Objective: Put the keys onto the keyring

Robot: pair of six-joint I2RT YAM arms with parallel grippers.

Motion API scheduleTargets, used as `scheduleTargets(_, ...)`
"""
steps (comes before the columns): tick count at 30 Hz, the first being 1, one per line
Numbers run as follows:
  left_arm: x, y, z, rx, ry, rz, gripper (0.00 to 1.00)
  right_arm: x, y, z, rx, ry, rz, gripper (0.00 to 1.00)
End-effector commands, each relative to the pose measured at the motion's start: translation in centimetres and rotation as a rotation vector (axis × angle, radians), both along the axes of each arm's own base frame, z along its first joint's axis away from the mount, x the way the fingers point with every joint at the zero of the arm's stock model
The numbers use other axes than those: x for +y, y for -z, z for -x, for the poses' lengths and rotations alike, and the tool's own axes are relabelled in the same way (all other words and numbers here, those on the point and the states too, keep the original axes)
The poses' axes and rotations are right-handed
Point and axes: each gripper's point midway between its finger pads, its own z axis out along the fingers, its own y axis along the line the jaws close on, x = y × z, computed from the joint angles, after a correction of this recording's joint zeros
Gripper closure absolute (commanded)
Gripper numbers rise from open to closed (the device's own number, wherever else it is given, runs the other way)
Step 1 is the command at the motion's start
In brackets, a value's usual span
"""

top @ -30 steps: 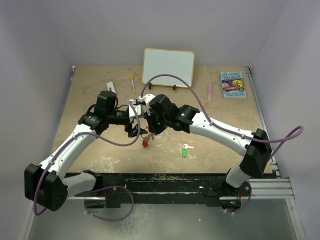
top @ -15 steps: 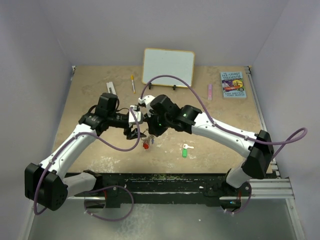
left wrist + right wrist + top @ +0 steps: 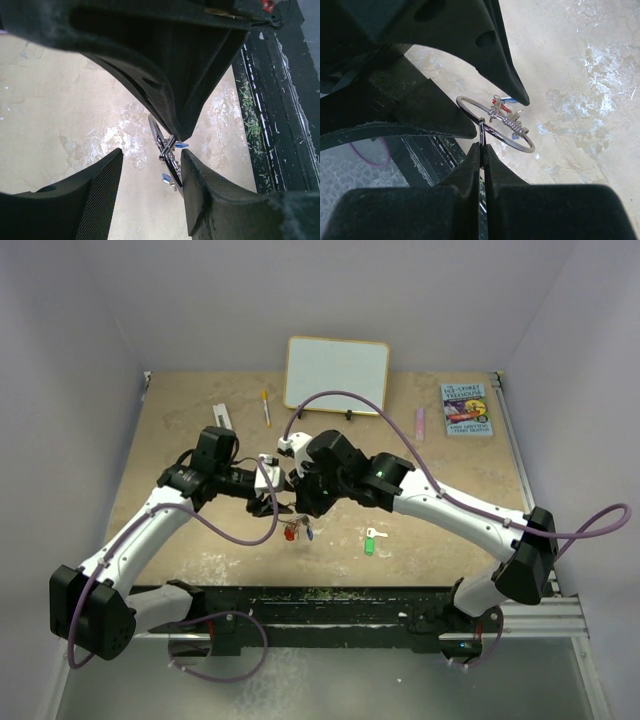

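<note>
Silver keyring, red and blue tags dangling, sits pinched in my right gripper, clenched on the wire; my left gripper stands parted around it; the green-tagged key lies apart on the table

Left wrist cam: left end effector fingers apart, keyring edge-on in the gap, closer to one finger. I can't tell contact. Blue-tagged keys hang on it. Right end effector tip meets it from above. Beige counter underneath.
</note>
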Motion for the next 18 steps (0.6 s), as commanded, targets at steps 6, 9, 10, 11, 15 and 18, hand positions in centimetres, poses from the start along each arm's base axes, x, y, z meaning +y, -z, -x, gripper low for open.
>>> scheduleTargets(6,-0.5,-2.4,1.4,-0.075,0.118,0.06,0.54,0.6,-1.7,0.6,-0.024,-0.041,-0.041,1.0)
scheduleTargets(9,-0.6,-2.4,1.7,-0.073,0.131,0.065,0.58,0.5,-1.6,0.7,-0.022,-0.041,-0.037,1.0)
scheduleTargets(10,-0.6,-2.4,1.8,-0.074,0.134,0.065,0.59,0.5,-1.7,0.7,-0.025,-0.041,-0.037,1.0)
scheduleTargets(11,-0.6,-2.3,1.8,-0.074,0.138,0.066,0.59,0.5,-1.8,0.7,-0.025,-0.043,-0.036,1.0)
scheduleTargets(15,-0.6,-2.4,2.1,-0.067,0.149,0.072,0.59,0.6,-2.1,0.8,-0.031,-0.047,-0.035,1.0)
scheduleTargets(18,-0.7,-2.5,2.4,-0.063,0.166,0.084,0.6,0.7,-2.0,0.9,-0.031,-0.049,-0.031,1.0)
